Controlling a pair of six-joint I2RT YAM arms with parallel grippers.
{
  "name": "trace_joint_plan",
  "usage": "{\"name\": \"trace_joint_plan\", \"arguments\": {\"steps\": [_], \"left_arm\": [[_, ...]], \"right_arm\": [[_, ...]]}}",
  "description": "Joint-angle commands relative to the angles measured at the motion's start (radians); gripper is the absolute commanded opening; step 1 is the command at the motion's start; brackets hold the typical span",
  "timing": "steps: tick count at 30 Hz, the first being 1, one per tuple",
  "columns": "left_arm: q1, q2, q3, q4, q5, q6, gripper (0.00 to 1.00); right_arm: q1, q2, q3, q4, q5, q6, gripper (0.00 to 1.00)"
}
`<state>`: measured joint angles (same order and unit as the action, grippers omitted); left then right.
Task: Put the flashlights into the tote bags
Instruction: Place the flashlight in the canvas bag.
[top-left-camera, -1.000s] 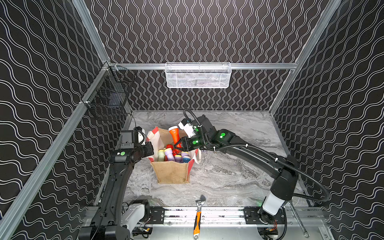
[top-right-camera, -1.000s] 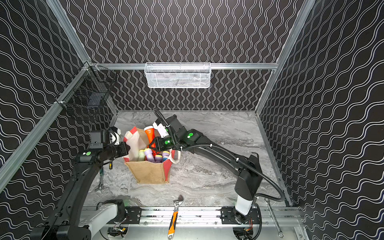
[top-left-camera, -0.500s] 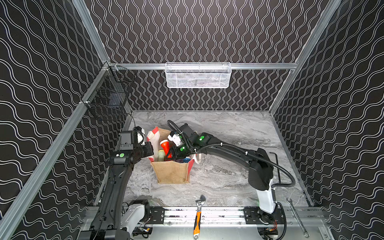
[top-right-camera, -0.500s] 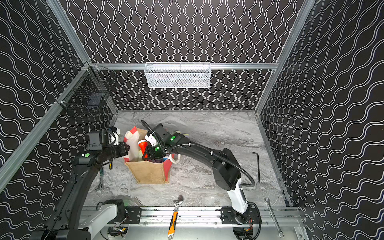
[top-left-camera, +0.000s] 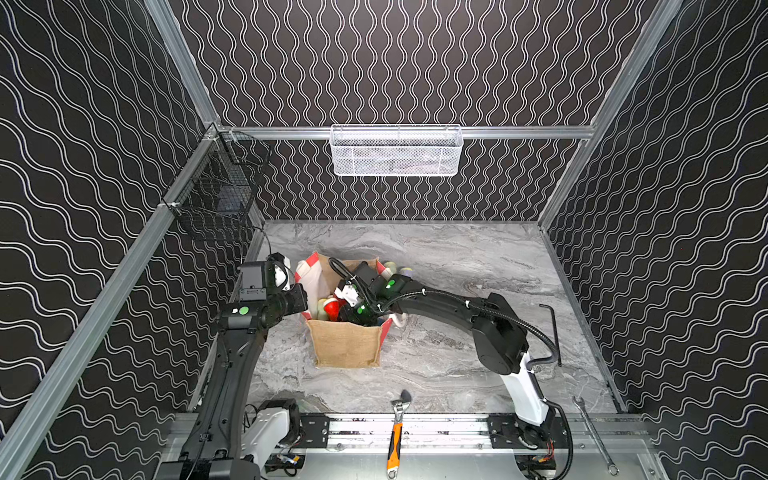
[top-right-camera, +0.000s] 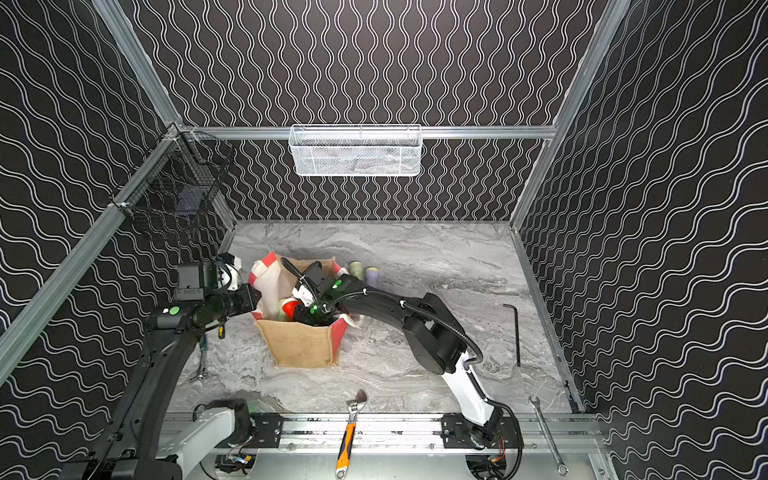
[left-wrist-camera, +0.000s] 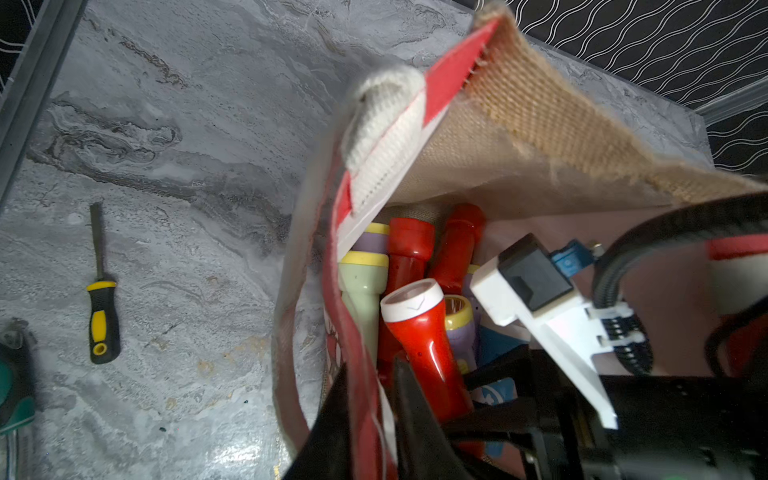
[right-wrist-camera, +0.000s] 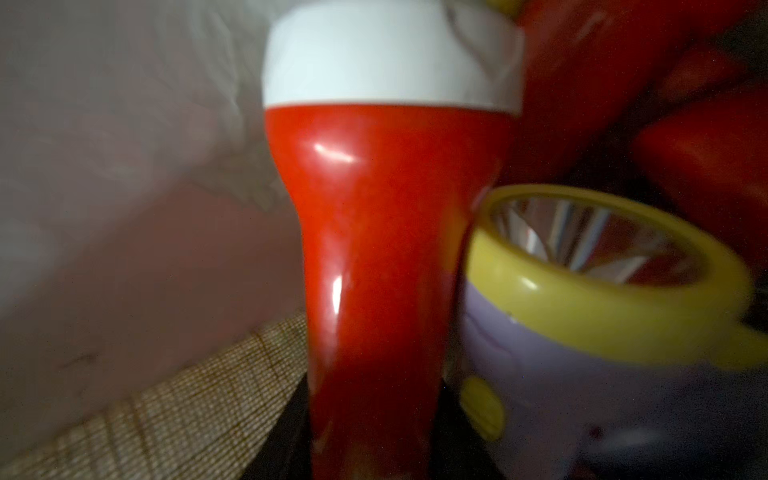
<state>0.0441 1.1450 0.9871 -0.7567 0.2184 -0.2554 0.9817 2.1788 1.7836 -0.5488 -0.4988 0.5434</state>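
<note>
Bag work, down in the mouth of the tote bag (top-left-camera: 347, 345). The right gripper (right-wrist-camera: 370, 449) is sunk deep inside it, jaws closed on the slim handle of a red flashlight (left-wrist-camera: 419, 328) with a white rim. That torch sits hard against a lilac flashlight (right-wrist-camera: 582, 332) with a yellow rim, and around them is the pile of flashlights (left-wrist-camera: 409, 245) already in there: red, pale green, a bit of blue.

The left gripper (left-wrist-camera: 370, 424) pinches the bag's red-and-white striped side panel, one finger on each side of the fabric, and that seems to be what holds the mouth open.

So the drop looks close, and here is where it could sour. The bag is crowded. Let go too high and the red one may perch on the others and topple over the rim. Push lower and the fingers could jam between the neighbours. Coming out is the trickier part, I'd say: the wrist and its black cable fill most of the opening, so a careless lift could hook the soft wall and drag the whole bag along. If the left pinch slips, that floppy panel folds in on the arm.

Watch behind the bag too. A pale green flashlight (top-right-camera: 355, 268) and a second lilac one (top-right-camera: 372, 275) lie on the table (top-left-camera: 457, 257) just beside its far side, and any shove of the bag could send them rolling.
</note>
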Motion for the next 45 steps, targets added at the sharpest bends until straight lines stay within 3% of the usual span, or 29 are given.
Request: {"name": "trace_joint_plan", "arguments": {"steps": [1,13,28,37,41,45], "left_arm": [[0.001,0.004,-0.002,0.028,0.003,0.010,0.21],[0.001,0.004,-0.003,0.024,-0.004,0.010,0.21],[0.000,0.003,-0.001,0.025,-0.007,0.009,0.21],[0.001,0.006,-0.001,0.022,-0.020,0.010,0.21],[0.001,0.011,0.001,0.021,-0.030,0.010,0.21],[0.001,0.018,0.002,0.023,-0.028,0.008,0.21]], "right_arm": [[-0.001,0.011,-0.005,-0.066,0.028,0.002,0.39],[-0.002,-0.043,0.090,-0.110,0.089,-0.038,0.56],[-0.007,-0.261,0.124,-0.127,0.259,-0.105,0.58],[-0.047,-0.487,-0.021,-0.078,0.469,-0.151,0.62],[-0.125,-0.600,-0.166,-0.056,0.567,-0.130,0.63],[-0.245,-0.691,-0.308,-0.006,0.541,-0.086,0.63]]}}
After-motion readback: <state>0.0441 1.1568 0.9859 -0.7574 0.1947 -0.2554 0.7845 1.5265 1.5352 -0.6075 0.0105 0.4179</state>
